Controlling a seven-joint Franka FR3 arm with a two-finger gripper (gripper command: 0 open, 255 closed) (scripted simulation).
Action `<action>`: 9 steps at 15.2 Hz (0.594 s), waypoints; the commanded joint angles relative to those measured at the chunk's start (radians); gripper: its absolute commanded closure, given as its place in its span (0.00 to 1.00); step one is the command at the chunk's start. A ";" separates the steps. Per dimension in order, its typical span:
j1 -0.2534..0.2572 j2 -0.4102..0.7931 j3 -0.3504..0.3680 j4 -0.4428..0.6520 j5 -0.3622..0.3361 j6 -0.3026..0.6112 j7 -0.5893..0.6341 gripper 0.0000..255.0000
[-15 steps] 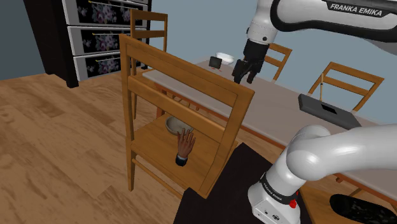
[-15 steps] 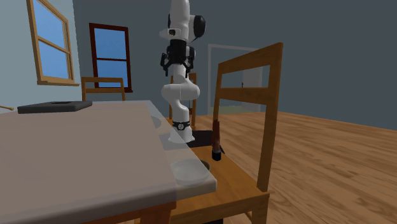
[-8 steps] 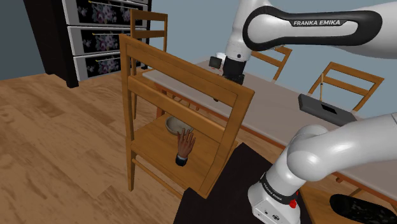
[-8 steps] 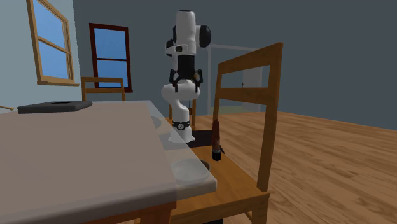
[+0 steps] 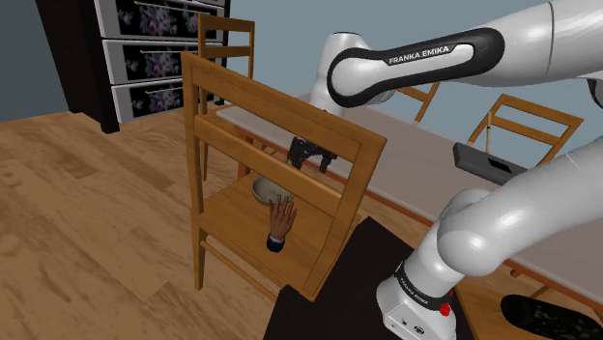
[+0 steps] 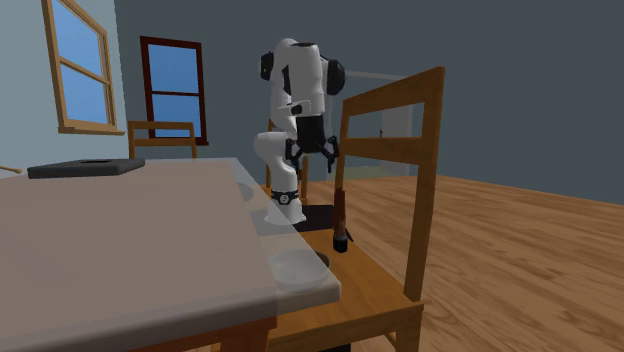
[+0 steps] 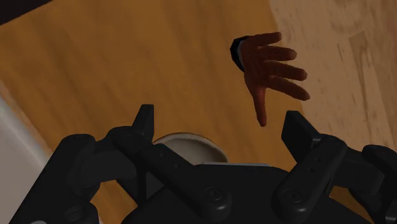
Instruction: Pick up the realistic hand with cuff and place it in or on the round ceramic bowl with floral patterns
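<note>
We read the arm's arch in from the side of the near chair as the way to reach its seat, where both task things sit. The gripper hangs above that seat with its two fingers spread and nothing between them, likely readied for a grasp from above. The hand with cuff is apart from the fingers, and from the second exterior view it seems to stand cuff-down. The pale bowl sits near it on the same seat, toward the surface, so the carry should be brief. We count one hand, one bowl, one gripper, and one dark flat slab on the surface.
</note>
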 commanded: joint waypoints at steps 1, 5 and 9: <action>0.010 0.067 0.011 0.001 0.034 0.061 0.020 0.00; 0.032 0.210 0.033 0.028 0.101 0.167 0.053 0.00; 0.048 0.307 0.047 0.048 0.144 0.240 0.067 0.00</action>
